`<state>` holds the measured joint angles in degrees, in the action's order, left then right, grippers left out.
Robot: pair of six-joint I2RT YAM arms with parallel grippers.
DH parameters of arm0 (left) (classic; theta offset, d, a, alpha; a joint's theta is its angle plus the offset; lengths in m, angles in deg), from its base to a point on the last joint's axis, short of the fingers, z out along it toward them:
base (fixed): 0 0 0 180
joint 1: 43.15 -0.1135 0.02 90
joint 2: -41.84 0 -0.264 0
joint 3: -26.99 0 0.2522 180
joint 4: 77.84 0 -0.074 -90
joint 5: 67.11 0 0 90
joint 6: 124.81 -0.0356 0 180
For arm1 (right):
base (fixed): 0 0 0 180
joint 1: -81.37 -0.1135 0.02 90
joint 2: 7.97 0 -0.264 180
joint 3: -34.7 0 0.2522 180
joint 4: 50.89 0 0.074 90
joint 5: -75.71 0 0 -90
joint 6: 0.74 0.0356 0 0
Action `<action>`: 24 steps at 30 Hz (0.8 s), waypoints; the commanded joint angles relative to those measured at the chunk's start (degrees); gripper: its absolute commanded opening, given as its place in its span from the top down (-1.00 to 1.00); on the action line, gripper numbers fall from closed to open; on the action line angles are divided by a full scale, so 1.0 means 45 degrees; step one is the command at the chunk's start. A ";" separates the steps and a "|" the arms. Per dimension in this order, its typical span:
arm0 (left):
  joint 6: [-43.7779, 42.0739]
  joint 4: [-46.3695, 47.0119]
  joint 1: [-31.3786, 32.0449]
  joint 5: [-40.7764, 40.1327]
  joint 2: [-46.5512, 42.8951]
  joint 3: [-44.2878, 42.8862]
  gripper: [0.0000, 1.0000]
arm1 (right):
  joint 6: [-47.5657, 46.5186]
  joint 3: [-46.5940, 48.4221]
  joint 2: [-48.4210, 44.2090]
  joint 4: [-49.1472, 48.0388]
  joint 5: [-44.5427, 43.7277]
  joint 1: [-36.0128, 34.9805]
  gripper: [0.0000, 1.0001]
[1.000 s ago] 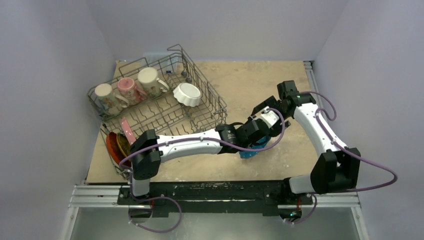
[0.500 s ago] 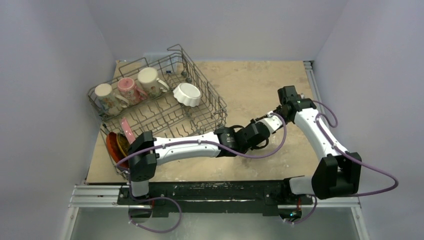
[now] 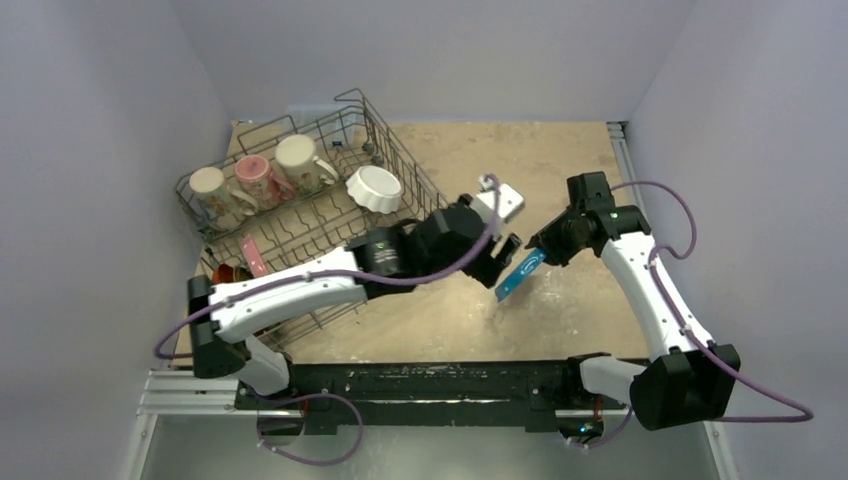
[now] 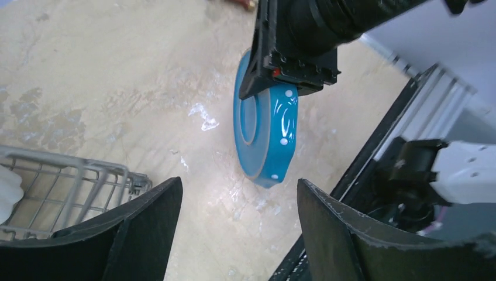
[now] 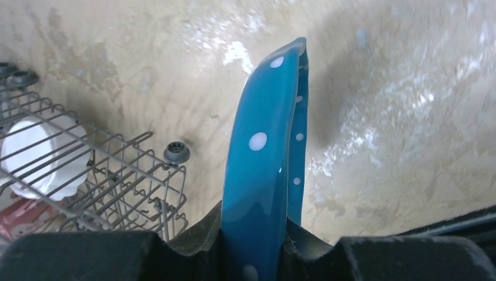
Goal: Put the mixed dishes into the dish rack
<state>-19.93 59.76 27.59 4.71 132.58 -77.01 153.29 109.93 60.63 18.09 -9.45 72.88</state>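
Since three mugs (image 3: 256, 179), white bowl (image 3: 374, 187) and pink plate (image 3: 253, 262) sit in the dish rack (image 3: 437, 213) at 10 o'clock, it's mostly done; blue plate (image 3: 521, 272) is left, pinched on edge by right tool (image 3: 541, 250) at rack's 4 o'clock; left tool (image 4: 237, 225) gapes wide beside it; only wrist views show its dots.

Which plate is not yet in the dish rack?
The blue plate, white-dotted, gripped on edge by the right gripper outside the dish rack; the pink plate stands inside it.

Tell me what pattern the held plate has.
The plate is blue with white dots, clearest in the right wrist view.
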 commanded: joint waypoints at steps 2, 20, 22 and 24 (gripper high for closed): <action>0.2517 -0.1663 -0.1578 0.1464 -0.2841 -0.0336 -0.43 | -0.3779 0.2950 -0.0547 -0.2143 -0.0278 0.0037 1.00; -0.1393 -0.5201 -0.3650 -0.3710 -0.8082 -0.2970 -0.67 | -0.4675 0.9248 0.1842 -1.0294 0.5845 -0.1948 1.00; -0.1662 -0.4903 -0.3640 -0.4329 -0.8309 -0.3108 -0.69 | -0.4814 1.0510 0.2830 -1.0119 0.5685 -0.3370 1.00; -0.1875 -0.4515 -0.3640 -0.4750 -0.8550 -0.3097 -0.70 | -0.3959 1.0813 0.3655 -1.0654 0.5792 -0.4461 1.00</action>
<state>-23.28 38.16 11.59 -8.66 95.65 -89.31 128.96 150.61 73.15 -14.41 8.45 63.52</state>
